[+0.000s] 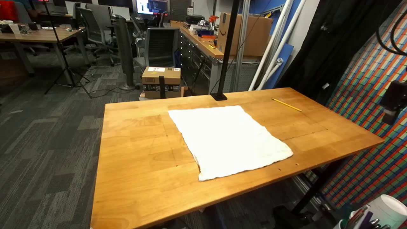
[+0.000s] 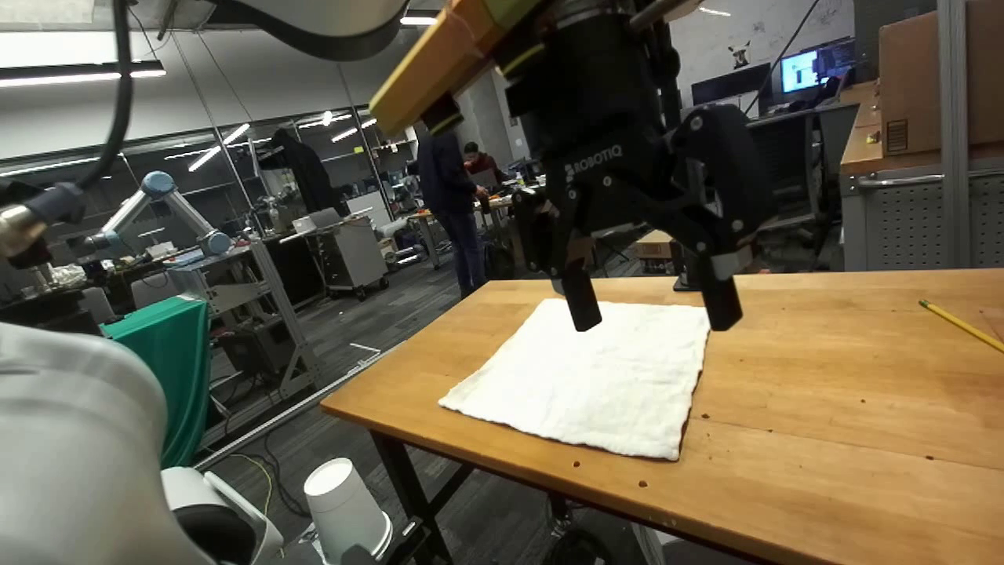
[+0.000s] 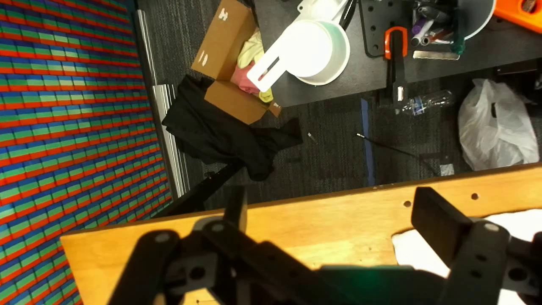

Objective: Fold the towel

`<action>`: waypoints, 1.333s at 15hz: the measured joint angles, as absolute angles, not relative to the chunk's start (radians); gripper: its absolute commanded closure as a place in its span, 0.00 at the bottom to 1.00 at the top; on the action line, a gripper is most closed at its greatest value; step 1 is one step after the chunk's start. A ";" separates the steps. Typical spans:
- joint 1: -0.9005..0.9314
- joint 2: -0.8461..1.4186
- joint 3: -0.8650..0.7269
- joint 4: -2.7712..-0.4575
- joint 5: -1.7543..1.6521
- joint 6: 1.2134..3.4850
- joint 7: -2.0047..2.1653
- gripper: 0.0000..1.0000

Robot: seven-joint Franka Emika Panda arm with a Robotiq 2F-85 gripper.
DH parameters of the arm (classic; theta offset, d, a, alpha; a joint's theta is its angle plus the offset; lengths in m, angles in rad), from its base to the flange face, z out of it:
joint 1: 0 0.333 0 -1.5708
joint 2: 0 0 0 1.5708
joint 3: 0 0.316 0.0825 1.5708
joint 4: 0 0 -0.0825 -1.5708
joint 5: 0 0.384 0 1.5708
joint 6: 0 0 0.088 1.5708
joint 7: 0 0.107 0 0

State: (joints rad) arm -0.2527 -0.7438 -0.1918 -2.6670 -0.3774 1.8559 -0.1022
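The towel [image 2: 596, 380] lies flat on the table [image 2: 792, 463]; the gripper [image 2: 656, 314] hangs higher, spread and empty — I'd pinch one corner near the table's edge; then carry it low across.

Open tabletop [image 1: 136, 149] surrounds the towel [image 1: 229, 143]; a black post [image 1: 226, 54] stands at the tabletop's edge.

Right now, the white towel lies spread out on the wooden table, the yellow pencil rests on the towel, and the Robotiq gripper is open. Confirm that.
Wrong about the yellow pencil: both exterior views show it on the wooden table itself, apart from the white towel. The towel is spread out there and the Robotiq gripper is open.
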 measured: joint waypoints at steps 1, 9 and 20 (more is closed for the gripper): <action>-0.238 -0.745 -0.185 -2.672 -0.371 1.858 -0.101 0.00; -0.131 -0.734 -0.148 -2.680 -0.261 1.931 -0.098 0.00; -0.103 -0.494 -0.118 -2.677 -0.217 2.232 -0.080 0.00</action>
State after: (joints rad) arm -0.1027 -0.4944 -0.1181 -2.6774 -0.2165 2.2321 -0.0801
